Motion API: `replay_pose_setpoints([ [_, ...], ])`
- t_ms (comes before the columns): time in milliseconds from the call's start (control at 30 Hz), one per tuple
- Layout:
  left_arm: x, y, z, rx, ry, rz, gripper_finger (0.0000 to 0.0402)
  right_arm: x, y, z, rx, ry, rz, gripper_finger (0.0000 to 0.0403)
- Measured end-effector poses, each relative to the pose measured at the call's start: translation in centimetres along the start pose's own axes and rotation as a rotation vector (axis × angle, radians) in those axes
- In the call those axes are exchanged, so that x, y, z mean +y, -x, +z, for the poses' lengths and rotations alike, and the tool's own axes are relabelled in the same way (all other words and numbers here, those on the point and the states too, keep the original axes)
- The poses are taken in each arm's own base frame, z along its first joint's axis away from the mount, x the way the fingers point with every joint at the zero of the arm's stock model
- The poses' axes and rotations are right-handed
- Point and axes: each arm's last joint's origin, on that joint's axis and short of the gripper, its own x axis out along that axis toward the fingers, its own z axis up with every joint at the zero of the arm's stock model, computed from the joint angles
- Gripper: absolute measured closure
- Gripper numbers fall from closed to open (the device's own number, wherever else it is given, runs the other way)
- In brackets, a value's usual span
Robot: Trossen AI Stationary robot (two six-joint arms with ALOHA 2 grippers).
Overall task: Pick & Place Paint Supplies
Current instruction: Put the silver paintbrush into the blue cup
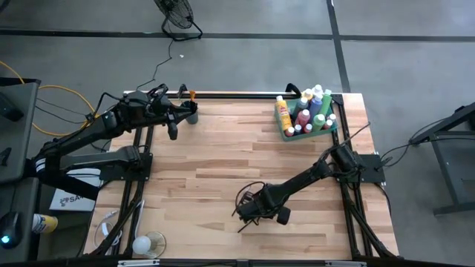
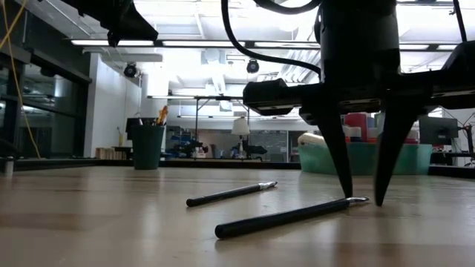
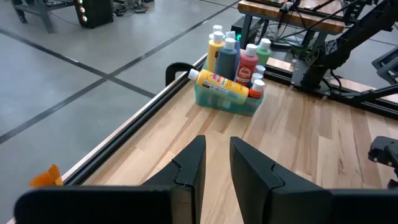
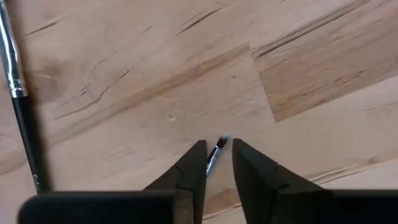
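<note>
Two thin dark paintbrushes lie flat on the wooden table. My right gripper point(image 1: 249, 213) points straight down over the silver bristle end of the nearer paintbrush point(image 2: 286, 216) and is closing on it point(image 4: 219, 149). The other paintbrush point(image 2: 230, 194) lies loose a little farther off point(image 4: 18, 106). Several capped paint bottles point(image 1: 308, 111) stand in the green tray point(image 1: 306, 135) at the far right. My left gripper point(image 1: 184, 109) waits raised at the far left by the dark cup point(image 1: 192, 116), fingers close together point(image 3: 216, 146) on nothing. My right gripper has the nearer paintbrush's bristle end point(image 4: 216, 154) between its two fingers, only at their free ends. The fingers point(image 2: 347, 189) come from above, pointing down, and stand across the brush. The brush lies along the table, its handle point(image 2: 252, 224) resting on the wood.
The dark cup point(image 2: 148, 146) holds an orange-tipped thing at the far left edge. A black rail point(image 3: 143, 115) runs along the table's far edge. A white round object point(image 1: 148, 243) lies off the near left corner. Bare wood spreads between the brushes and the tray point(image 3: 227, 102).
</note>
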Motion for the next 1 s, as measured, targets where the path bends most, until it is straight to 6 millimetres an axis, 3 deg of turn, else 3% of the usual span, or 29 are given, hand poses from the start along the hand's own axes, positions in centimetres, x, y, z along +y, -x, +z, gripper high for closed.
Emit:
replay_pose_setpoints([
  [400,0.0,0.0,0.0,0.000,0.000,0.000,0.0332,0.2,0.0,0.1,-0.032,0.050,0.041,0.0395],
  [800,0.0,0.0,-0.1,0.008,0.001,0.001,0.0332,0.5,0.2,0.3,-0.076,0.125,0.106,0.0399],
  [1000,0.0,0.0,-0.1,0.008,0.001,0.001,0.0332,0.9,2.3,0.9,-0.128,0.143,0.204,0.0399],
])
